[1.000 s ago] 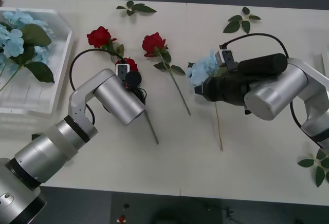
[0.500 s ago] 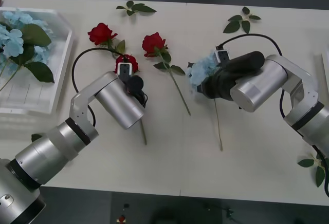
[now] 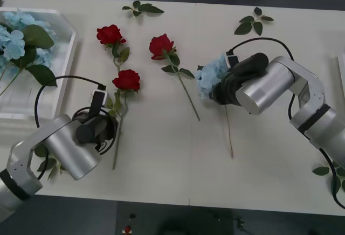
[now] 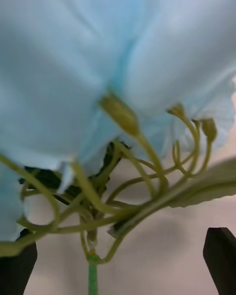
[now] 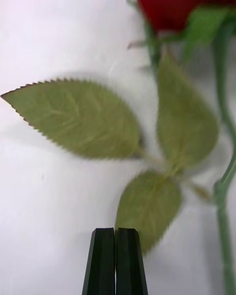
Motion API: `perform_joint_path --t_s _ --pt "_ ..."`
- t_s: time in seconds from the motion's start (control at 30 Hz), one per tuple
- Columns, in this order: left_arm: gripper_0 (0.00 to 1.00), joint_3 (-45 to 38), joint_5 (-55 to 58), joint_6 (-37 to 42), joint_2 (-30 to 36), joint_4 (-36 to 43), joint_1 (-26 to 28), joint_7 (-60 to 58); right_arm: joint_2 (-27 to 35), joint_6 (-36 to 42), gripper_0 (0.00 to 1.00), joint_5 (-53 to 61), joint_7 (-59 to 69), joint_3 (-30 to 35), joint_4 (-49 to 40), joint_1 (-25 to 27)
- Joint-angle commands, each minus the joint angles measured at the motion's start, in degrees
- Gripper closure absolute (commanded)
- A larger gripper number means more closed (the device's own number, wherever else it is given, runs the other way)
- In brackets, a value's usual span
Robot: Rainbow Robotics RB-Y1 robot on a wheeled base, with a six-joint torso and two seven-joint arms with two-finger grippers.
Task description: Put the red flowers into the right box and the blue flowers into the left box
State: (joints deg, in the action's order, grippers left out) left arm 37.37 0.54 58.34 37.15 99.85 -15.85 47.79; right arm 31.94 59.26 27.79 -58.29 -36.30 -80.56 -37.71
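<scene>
Left box (image 3: 63, 68) holds blue flowers (image 3: 21, 43); 3 red flowers (image 3: 161, 45) outside.

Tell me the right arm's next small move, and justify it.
Probably close the right gripper on the blue flower's stem. In the right wrist view its black fingers stand apart at the corners with the green stem between them, and the pale cluster lies on the table.

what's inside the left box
Blue flowers with big green leaves lie in the left box, and bare ribbed bottom shows beside them. No rose shows there. Its far-left part is cut off by the picture edge.
</scene>
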Motion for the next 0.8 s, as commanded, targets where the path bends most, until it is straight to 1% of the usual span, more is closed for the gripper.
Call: perform_joint_path --t_s 0.03,0.1,0.13,0.17,0.3,0.33,0.37,0.4,0.47,0.53,0.63,0.67,0.73,0.8 --pt "1.0 -0.28 -0.54 -2.53 2.48 4.04 2.75 1.08 -0.3 0.25 0.33 -0.37 1.95 0.27 -1.0 -1.84" --pt "1.0 -0.54 -0.98 -3.15 3.1 5.01 4.16 0.99 -0.3 0.25 0.8 -0.28 1.95 0.27 -1.0 -1.75" --pt "1.0 -0.63 -1.07 -3.32 3.27 5.36 4.6 0.99 -0.3 0.25 0.91 -0.28 1.95 0.27 -1.0 -1.84" --pt "1.0 -0.98 -1.16 -3.85 3.54 5.89 5.39 0.99 -0.3 0.16 1.0 -0.28 1.95 0.27 -1.0 -1.75" --pt "0.99 -1.07 -1.16 -4.2 3.8 6.33 5.65 0.99 -0.3 0.16 1.0 -0.28 1.95 0.27 -1.0 -1.75" --pt "0.68 -1.07 -1.16 -4.2 3.54 6.41 5.39 1.08 -0.3 0.25 1.0 -0.19 1.95 0.27 -1.0 -1.84" --pt "0.5 -1.07 -1.16 -4.2 3.27 6.41 5.04 0.99 -0.3 0.25 1.0 -0.28 1.95 0.18 -1.0 -1.75" --pt "0.39 -1.24 -1.16 -4.2 3.1 6.41 4.68 0.9 -0.3 0.25 1.0 -0.28 1.86 0.27 -1.0 -1.75" --pt "0.23 -2.47 -1.07 -4.2 2.92 6.85 4.16 0.82 -0.21 0.25 1.0 -0.28 1.95 0.27 -1.0 -1.75" --pt "0.2 -3.62 -1.07 -4.2 2.75 7.2 3.98 0.9 -0.21 0.25 1.0 -0.28 1.95 0.27 -1.0 -1.84" --pt "0.13 -4.85 0.51 -4.11 2.66 7.2 2.75 1.08 -0.21 0.25 1.0 -0.19 1.95 0.27 -1.0 -1.75" --pt "0.05 -5.2 1.92 -4.03 2.75 7.2 1.87 1.17 -0.12 0.25 1.0 -0.28 1.95 0.27 -1.0 -1.75" --pt "0.01 -5.64 3.94 -3.5 2.75 7.2 0.73 1.34 0.14 0.16 1.0 0.16 1.77 0.27 -1.09 -1.84" --pt "0.0 -5.99 6.14 -2.62 2.66 7.2 -0.85 1.43 1.11 -0.02 1.0 1.48 1.95 0.53 -2.23 -1.84"
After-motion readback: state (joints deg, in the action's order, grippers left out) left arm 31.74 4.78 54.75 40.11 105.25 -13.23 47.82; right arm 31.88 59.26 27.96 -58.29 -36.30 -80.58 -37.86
